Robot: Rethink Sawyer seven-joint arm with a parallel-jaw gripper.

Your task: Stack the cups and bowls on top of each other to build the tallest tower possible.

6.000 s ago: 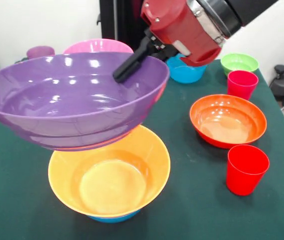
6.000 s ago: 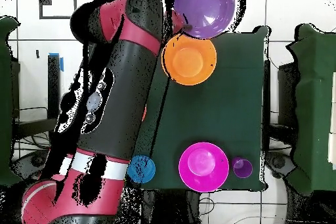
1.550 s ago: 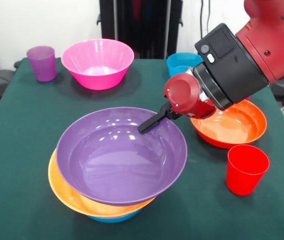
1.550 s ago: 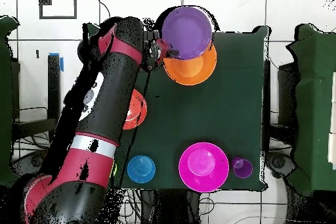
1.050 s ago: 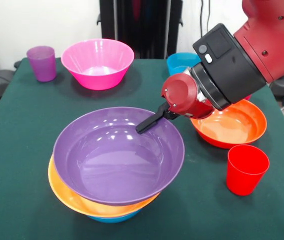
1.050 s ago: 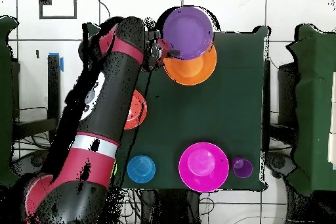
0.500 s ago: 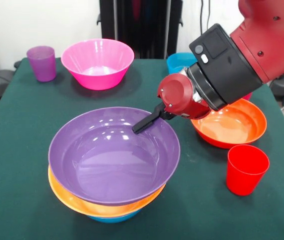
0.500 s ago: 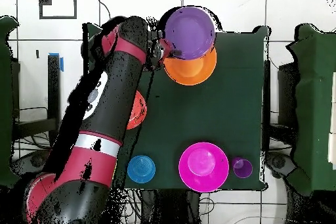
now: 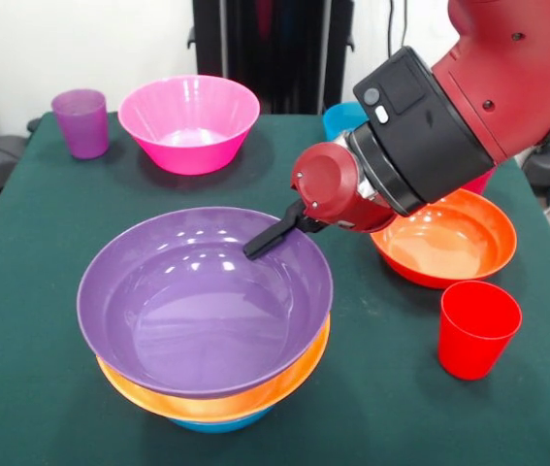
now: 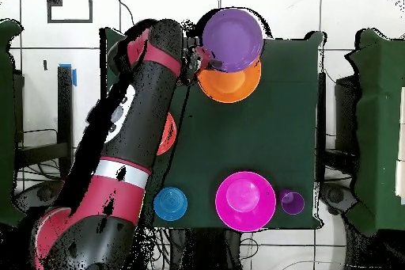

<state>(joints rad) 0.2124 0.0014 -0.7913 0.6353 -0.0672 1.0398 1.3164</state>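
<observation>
Black claw (image 9: 273, 233) pinches the big glossy purple plastic bowl (image 9: 202, 301) at its two-o'clock rim, holding it off-centre above the glossy orange plastic bowl (image 9: 255, 396); best to centre it level before letting go.

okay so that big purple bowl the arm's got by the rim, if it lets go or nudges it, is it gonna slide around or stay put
The purple bowl looks glossy and thin, so it is probably light and slippery. It is held above the orange bowl but off-centre, overhanging one side, so if let go it would likely slide or rock. The gripper pinches only one edge of its rim, so a nudge may tilt it.
</observation>
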